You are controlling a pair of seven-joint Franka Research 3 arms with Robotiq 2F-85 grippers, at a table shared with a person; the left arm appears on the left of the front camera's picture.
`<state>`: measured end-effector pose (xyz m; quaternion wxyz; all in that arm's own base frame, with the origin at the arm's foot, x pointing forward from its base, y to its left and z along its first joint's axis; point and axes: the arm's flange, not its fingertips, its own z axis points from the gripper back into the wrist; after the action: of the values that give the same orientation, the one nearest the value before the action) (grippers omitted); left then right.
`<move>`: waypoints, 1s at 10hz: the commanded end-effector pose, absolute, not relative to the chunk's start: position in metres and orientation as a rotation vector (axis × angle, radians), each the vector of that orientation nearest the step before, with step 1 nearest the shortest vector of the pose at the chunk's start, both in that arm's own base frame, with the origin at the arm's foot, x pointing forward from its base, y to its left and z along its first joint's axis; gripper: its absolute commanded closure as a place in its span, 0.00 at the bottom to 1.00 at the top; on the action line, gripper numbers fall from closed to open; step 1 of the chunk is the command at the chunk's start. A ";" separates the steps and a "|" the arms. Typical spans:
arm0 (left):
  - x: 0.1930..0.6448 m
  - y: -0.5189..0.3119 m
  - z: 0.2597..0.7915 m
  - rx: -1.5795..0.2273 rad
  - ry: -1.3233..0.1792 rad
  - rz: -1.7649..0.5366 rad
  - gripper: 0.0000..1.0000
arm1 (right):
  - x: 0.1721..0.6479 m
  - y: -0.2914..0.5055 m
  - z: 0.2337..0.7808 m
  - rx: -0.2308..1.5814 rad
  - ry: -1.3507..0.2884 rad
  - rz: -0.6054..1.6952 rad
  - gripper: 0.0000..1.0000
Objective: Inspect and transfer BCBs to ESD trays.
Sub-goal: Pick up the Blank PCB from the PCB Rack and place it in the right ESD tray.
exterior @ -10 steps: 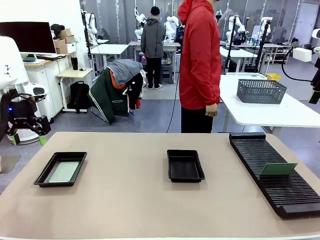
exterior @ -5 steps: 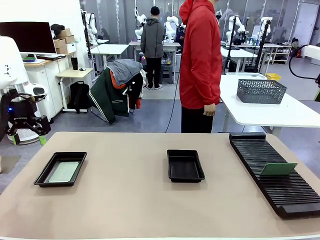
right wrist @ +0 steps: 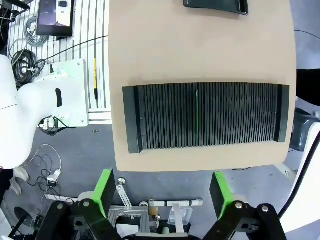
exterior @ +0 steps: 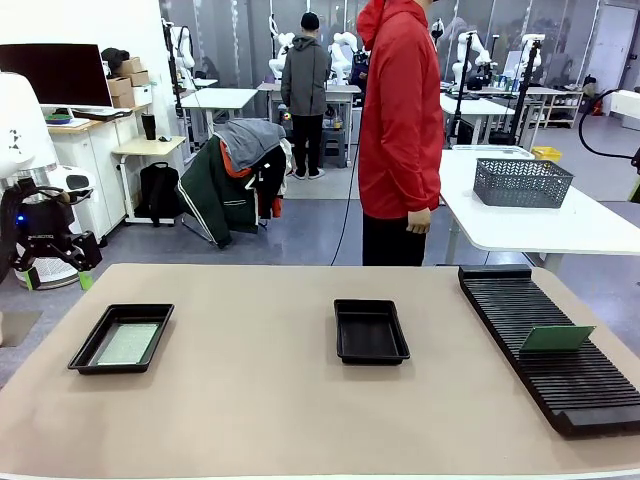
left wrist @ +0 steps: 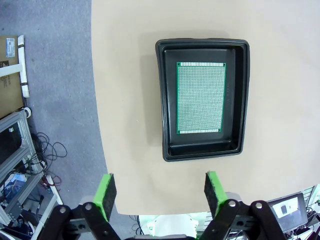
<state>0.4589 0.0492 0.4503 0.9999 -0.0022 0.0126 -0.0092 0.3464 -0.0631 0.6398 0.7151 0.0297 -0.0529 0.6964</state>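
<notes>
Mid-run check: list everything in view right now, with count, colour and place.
Left ESD tray: one, black, table's left side, holds a board.
Middle ESD tray: one, black, table centre, no board in it.
Flat BCB: one, pale green, lying in the left ESD tray.
Upright BCB: one, green, standing in a rack slot.
Slotted rack: one, black, table's right side.
Table: one, tan.
Wire basket: one, grey, on the white table behind.
People: two, one in a red top, one in grey, at the far side.
Left gripper: black, green pads, open, raised, aimed at the left ESD tray.
Right gripper: same colours, open, raised, aimed at the rack.
</notes>
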 end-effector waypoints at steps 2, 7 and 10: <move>0.458 0.048 0.450 -0.007 0.022 -0.018 0.06 | 0.347 -0.063 0.639 0.069 -0.117 1.535 0.00; 0.458 0.048 0.450 -0.007 0.022 -0.018 0.06 | 0.355 -0.067 0.627 0.056 -0.145 1.564 0.00; 0.458 0.048 0.450 -0.007 0.022 -0.018 0.06 | 0.374 -0.073 0.585 0.025 -0.218 1.616 0.00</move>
<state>0.4589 0.0492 0.4503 0.9999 -0.0022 0.0126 -0.0092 0.3691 -0.0672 0.6031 0.7015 0.0108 -0.0726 0.7089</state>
